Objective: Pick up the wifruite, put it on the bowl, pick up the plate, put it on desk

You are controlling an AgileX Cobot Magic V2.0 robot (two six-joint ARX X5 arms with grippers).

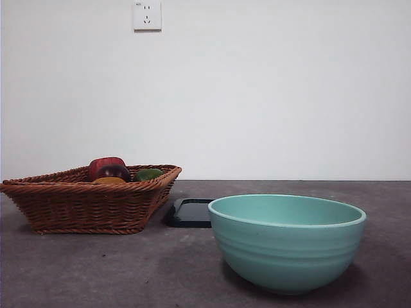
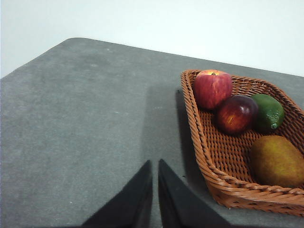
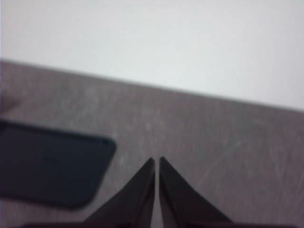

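Inside the woven wicker basket (image 2: 223, 161) lies the oval wifruite (image 2: 277, 160); both pincers (image 2: 155, 164) (image 3: 157, 161) clenched, empty

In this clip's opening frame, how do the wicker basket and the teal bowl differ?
The wicker basket is brown, woven and shallow with angular sides; the teal bowl is smooth, glazed, round and deep. The basket holds fruit: a red apple, a dark red fruit, a green fruit and the wifruite. No contents show above the bowl's rim. Both rest on the desk.
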